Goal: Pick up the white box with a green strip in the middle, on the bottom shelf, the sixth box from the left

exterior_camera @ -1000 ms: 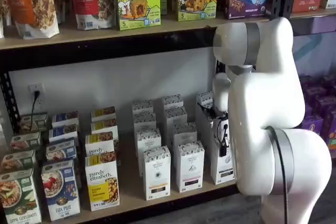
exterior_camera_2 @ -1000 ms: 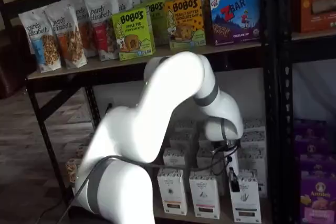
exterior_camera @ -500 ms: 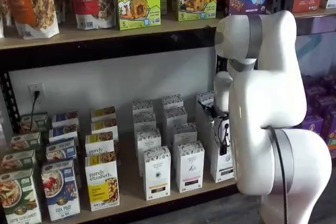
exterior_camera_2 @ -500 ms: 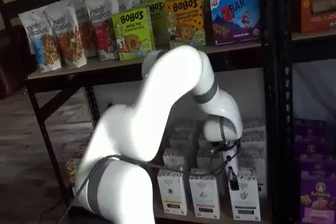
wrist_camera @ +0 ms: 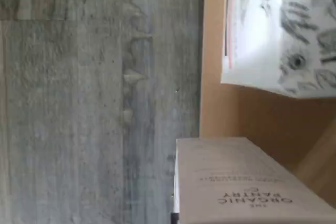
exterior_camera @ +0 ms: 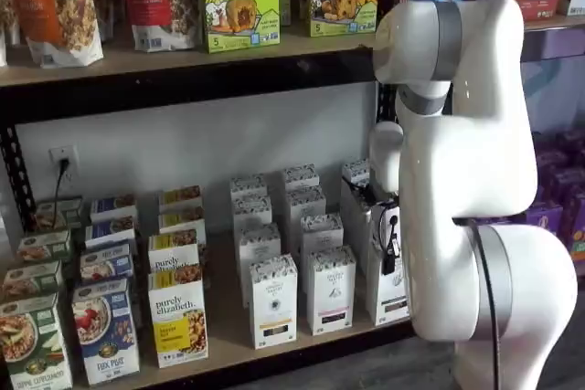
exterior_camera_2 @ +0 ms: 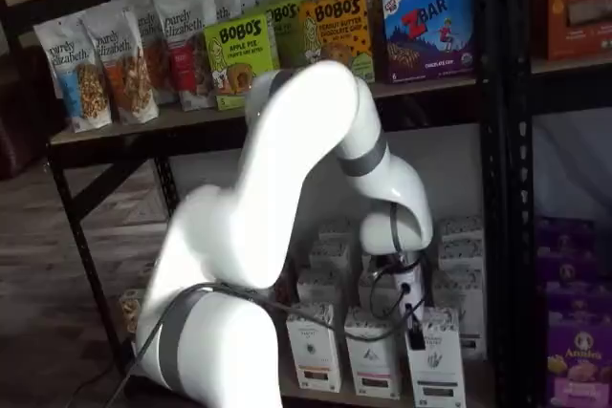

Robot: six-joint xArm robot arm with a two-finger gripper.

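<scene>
Both shelf views show the gripper (exterior_camera: pixel 390 242) down at the right end of the bottom shelf (exterior_camera: pixel 228 326), its black fingers (exterior_camera_2: pixel 417 338) closed on the white box (exterior_camera_2: pixel 435 360). That box is the frontmost carton at the shelf's right end, by the front edge; in one shelf view it tilts a little, its top leaning toward the neighbouring cartons, while the small dark label near its foot shows plainly. The claw's white body sits at the top of the carton, and a black cable (exterior_camera_2: pixel 387 308) loops beside it. No gap shows between the fingers and the carton's sides.

Wrist view is turned on its side: a speckled carton top (wrist_camera: pixel 294 30) fills one corner, a pale box side (wrist_camera: pixel 241 182) printed "THE ORGANIC PANTRY" lies across from it, tan shelf board (wrist_camera: pixel 215 77) runs between them, and grey plank floor (wrist_camera: pixel 94 103) takes up the rest. No finger is visible there.

To the left of the held box stand two more rows of like white cartons (exterior_camera: pixel 272 299), front ones just back from the shelf's front edge. Further left are yellow-labelled purely elizabeth boxes (exterior_camera: pixel 177 317), then cereal boxes (exterior_camera: pixel 105 331) toward the left end. The robot's white arm (exterior_camera: pixel 466 180) hides the shelf's right corner.
</scene>
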